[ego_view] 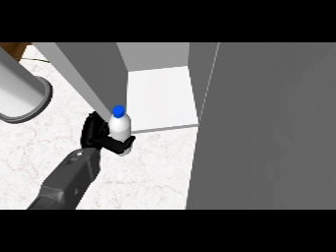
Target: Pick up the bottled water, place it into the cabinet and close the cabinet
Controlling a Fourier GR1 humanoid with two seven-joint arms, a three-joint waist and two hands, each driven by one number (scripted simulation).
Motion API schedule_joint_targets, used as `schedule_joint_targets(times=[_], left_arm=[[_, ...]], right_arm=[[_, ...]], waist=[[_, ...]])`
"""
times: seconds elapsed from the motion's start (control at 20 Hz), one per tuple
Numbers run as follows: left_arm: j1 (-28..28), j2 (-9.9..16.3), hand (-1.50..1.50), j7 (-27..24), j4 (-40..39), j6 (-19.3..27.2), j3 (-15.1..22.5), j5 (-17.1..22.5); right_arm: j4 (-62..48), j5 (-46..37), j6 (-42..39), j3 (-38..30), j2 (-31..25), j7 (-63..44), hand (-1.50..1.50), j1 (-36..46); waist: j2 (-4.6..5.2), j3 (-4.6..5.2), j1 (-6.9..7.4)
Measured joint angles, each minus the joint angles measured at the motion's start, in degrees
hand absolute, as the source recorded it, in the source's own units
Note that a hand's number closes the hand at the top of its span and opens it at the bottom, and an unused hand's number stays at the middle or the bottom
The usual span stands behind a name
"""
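One bottled water (119, 125) upright, pinched in one robot hand (97, 135), beside one open cabinet (163, 98).

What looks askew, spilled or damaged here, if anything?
Nothing stands out. The white plastic water bottle with a blue cap is upright in the black hand, just outside the open grey cabinet. No spill shows on the pale marble counter.
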State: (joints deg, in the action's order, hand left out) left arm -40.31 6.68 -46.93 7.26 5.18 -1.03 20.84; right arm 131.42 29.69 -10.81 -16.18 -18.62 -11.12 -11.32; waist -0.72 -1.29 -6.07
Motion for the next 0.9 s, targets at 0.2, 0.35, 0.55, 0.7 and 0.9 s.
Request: schedule_joint_targets(times=[0.2, 0.35, 0.55, 0.7, 0.9], left_arm=[[-0.5, -0.4, 1.5, -1.2, -1.1, 2.7, -0.4, 0.9], [-1.0, -0.8, 1.5, -2.2, -1.9, 5.1, -0.8, 1.6], [-1.6, -1.0, 1.5, -3.6, -3.0, 6.5, -1.3, 2.3], [-1.9, -1.2, 1.5, -4.7, -3.7, 6.8, -2.1, 3.2], [-2.0, -1.3, 1.5, -6.2, -4.5, 6.2, -3.4, 4.7]], right_arm=[[-0.9, 2.3, -1.2, -1.5, -1.0, 0.0, -1.5, 0.4], [-1.5, 4.2, -2.1, -2.9, -1.7, 0.1, -1.5, 0.4], [-2.3, 5.5, -2.9, -4.1, -2.3, 0.2, -1.5, 0.6], [-3.0, 6.4, -3.6, -4.7, -2.7, 0.5, -1.5, 0.8], [-3.5, 7.6, -3.9, -5.6, -3.3, 0.3, -1.5, 1.1]], waist=[[-0.09, -0.18, -0.16], [-0.18, -0.29, -0.24], [-0.06, -0.36, -0.29], [0.07, -0.38, -0.43], [0.22, -0.35, -0.8]])
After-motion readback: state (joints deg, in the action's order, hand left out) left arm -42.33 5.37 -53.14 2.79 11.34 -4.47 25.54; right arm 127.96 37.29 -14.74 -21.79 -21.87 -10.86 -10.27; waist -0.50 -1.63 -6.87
